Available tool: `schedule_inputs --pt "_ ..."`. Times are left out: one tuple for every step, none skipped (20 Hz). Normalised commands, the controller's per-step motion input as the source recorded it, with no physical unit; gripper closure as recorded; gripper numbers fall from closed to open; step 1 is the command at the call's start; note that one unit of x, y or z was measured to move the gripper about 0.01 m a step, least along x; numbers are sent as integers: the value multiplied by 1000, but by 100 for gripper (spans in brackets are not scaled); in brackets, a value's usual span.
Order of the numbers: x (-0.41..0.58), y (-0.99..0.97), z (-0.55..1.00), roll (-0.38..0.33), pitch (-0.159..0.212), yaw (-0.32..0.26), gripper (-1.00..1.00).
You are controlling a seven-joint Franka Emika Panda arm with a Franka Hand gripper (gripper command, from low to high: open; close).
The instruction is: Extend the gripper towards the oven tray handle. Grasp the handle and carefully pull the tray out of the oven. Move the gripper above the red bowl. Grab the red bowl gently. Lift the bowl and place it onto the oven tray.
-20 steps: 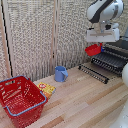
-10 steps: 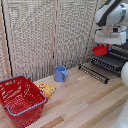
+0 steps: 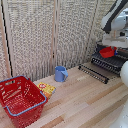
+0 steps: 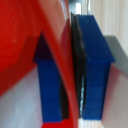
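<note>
Exterior view gives me one small round red bowl (image 3: 107, 52), pinched by its rim in the white boxy gripper (image 3: 111, 44) above one dark wire-grid tray (image 3: 111, 61). I also count one red mesh basket (image 3: 20, 99) and one blue cup (image 3: 60, 74). Since half a second ago, the bowl has come lower toward the tray.
</note>
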Motion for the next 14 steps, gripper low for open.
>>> schedule_inputs --pt "300 -126 -163 24 0 0 100" --pt "260 -46 -189 16 -1 0 100" --pt "149 0 -80 0 -38 0 100" --pt "129 3 -40 0 -30 -14 100" --pt "71 9 0 0 -33 -44 100" --pt "26 91 0 -15 -40 -52 -100" --pt "9 91 0 -20 -35 -61 -100" --pt "14 123 69 -27 -33 -68 -100" --pt "77 40 163 0 -1 -49 -100" --pt "143 23 269 -5 0 -48 -100" --pt "171 0 334 0 0 -28 -100" --pt "220 0 346 0 0 -14 -100" --pt "209 0 354 0 0 0 -100" --pt "200 -9 337 0 11 0 -100"
